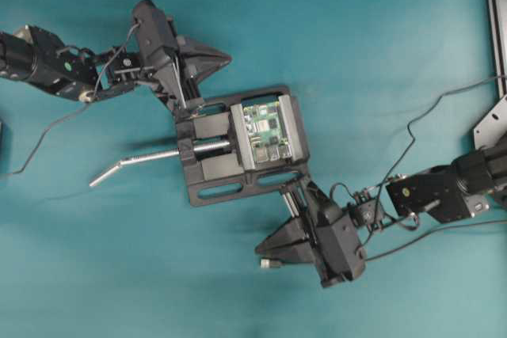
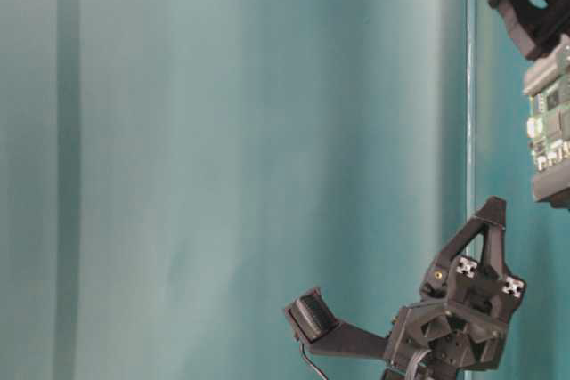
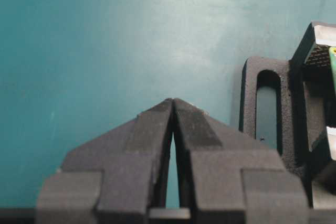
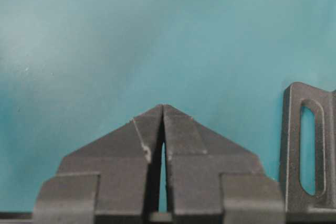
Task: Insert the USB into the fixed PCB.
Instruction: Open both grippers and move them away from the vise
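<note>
The green PCB (image 1: 265, 131) sits clamped in the black vise (image 1: 210, 170) at the table's middle. It also shows in the table-level view (image 2: 550, 126). My left gripper (image 1: 228, 58) is shut and empty, just above the vise's upper left corner. My right gripper (image 1: 259, 249) is shut and empty, just below the vise's lower right corner. A small silvery tip (image 1: 273, 263), apparently the USB plug, lies beside the right gripper's finger. A thin black cable (image 1: 428, 235) runs from the right edge under that gripper. Neither wrist view shows the USB.
The vise's bent silver handle (image 1: 135, 164) sticks out to the left. The vise's slotted base shows at the right of the left wrist view (image 3: 262, 103) and the right wrist view (image 4: 310, 150). A metal frame (image 1: 495, 13) stands at the right edge.
</note>
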You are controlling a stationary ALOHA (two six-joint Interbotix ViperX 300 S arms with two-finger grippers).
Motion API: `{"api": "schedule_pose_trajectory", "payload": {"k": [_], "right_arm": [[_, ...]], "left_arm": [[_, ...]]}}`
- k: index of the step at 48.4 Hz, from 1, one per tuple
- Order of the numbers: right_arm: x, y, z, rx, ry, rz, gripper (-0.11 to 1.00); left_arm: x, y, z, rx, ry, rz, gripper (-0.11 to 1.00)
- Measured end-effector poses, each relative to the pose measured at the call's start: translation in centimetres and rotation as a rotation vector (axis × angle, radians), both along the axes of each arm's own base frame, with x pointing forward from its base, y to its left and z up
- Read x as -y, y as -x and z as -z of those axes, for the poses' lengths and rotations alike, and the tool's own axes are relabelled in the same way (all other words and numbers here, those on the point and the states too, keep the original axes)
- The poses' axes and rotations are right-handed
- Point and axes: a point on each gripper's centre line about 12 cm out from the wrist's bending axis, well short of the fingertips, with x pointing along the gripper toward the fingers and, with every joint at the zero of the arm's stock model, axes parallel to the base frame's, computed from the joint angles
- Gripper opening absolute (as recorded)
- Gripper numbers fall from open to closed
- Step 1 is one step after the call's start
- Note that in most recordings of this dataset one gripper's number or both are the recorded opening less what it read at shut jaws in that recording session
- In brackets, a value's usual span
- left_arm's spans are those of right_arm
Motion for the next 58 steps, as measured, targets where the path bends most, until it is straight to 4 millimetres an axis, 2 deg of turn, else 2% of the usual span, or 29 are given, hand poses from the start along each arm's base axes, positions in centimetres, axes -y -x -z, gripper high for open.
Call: {"api": "schedule_pose_trajectory", "payload": {"k": [3, 11, 24, 32, 41, 45, 50, 56, 58], "right_arm": [[0.0, 0.0, 0.0, 0.0, -0.001, -0.001, 0.0], [-0.2, 0.3, 0.1, 0.001, -0.001, -0.008, 0.0], [0.1, 1.6, 0.5, -0.027, -0.04, 0.057, 0.0], [0.5, 2.7, -0.2, -0.037, -0.093, 0.145, 0.0], [-0.4, 3.3, -0.6, -0.04, -0.125, 0.167, 0.03], [-1.1, 3.6, -0.6, -0.047, -0.135, 0.166, 0.11], [-1.4, 3.8, -0.6, -0.053, -0.156, 0.188, 0.31], [-1.5, 4.0, -0.5, -0.065, -0.181, 0.234, 0.6], [-1.6, 4.0, -0.5, -0.067, -0.187, 0.247, 0.66]], "left_arm": [[0.2, 0.0, -0.8, -0.003, -0.005, 0.018, 0.05], [0.6, 0.1, -3.5, -0.008, -0.006, 0.04, 0.03], [1.2, 1.9, -3.8, -0.062, 0.016, 0.044, 0.03], [1.6, 3.2, -3.7, -0.075, 0.024, 0.045, 0.03], [2.0, 4.3, -4.0, -0.095, 0.045, 0.043, 0.03], [2.1, 4.7, -4.4, -0.099, 0.047, 0.044, 0.03], [2.2, 5.0, -4.9, -0.11, 0.054, 0.045, 0.08], [2.4, 5.3, -5.3, -0.127, 0.06, 0.05, 0.26], [2.5, 5.3, -5.5, -0.134, 0.065, 0.053, 0.34]]}}
